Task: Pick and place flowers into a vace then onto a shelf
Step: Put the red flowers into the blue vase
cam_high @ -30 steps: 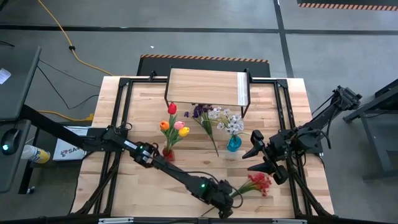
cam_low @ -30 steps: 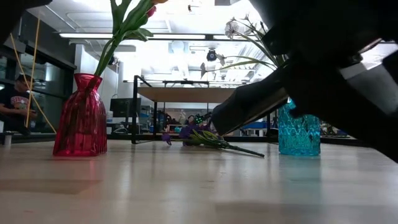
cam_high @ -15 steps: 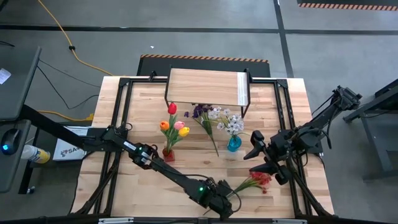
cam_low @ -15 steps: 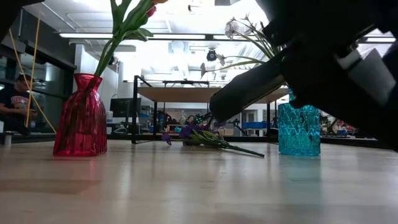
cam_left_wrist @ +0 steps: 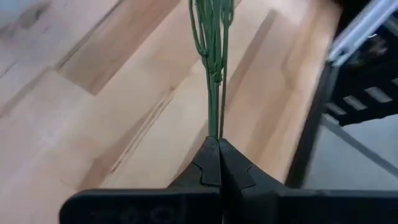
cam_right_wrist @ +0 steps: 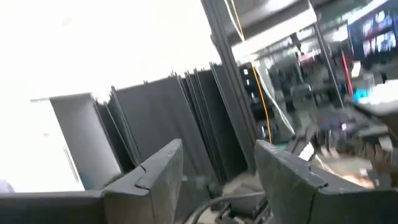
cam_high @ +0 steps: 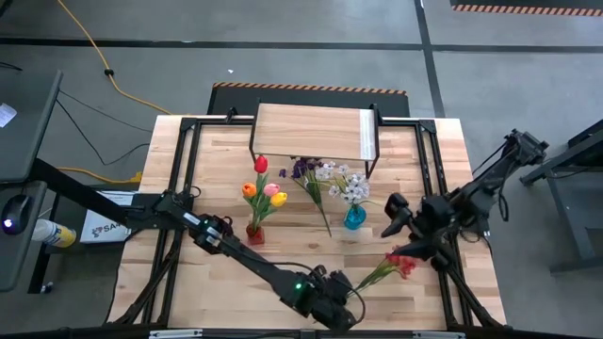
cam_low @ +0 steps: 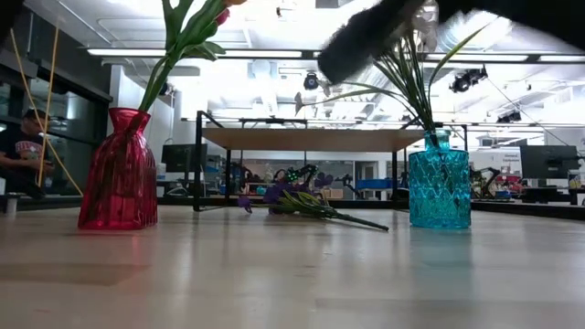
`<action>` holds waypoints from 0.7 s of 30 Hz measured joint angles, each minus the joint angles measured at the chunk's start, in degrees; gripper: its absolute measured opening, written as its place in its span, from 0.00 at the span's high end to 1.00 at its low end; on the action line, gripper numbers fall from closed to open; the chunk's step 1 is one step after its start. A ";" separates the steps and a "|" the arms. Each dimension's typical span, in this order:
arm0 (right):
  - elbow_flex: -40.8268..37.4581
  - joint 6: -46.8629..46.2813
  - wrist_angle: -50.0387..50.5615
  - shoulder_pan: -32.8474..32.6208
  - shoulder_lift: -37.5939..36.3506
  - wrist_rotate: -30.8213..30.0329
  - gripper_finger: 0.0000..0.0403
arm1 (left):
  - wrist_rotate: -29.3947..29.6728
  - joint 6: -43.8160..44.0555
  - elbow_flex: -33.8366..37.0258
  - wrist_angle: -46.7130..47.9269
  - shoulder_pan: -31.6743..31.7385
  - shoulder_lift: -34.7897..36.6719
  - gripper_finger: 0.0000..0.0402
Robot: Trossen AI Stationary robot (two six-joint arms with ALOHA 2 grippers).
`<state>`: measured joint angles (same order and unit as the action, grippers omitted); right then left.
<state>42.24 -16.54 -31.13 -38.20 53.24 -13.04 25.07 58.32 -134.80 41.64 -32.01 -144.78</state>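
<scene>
Left claw (cam_left_wrist: 213, 163) is clenched on the red spray's (cam_high: 399, 266) stem, right claw (cam_right_wrist: 217, 163) released; lift the stem upright before lowering into the blue vase (cam_high: 354, 217).

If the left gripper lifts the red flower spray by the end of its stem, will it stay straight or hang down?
The left gripper is shut on the thin green stem end of the red flower spray. It will probably stay about straight, since the stiff stem holds the blossoms out in line with the fingers. It looks light, so slipping seems unlikely, though it may swing.
</scene>
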 joint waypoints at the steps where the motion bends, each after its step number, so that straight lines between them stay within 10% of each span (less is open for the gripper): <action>1: 0.00 0.26 -0.72 0.00 -0.63 0.15 0.52 | 0.64 -0.01 0.00 0.15 -0.32 0.52 0.95; 21: 0.02 1.73 -1.10 0.01 -13.43 7.50 0.52 | 18.09 0.19 -0.15 3.59 -6.16 10.70 0.95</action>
<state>42.26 -14.81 -32.22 -38.18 39.81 -5.54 43.17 58.51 -134.96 45.24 -38.17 -134.08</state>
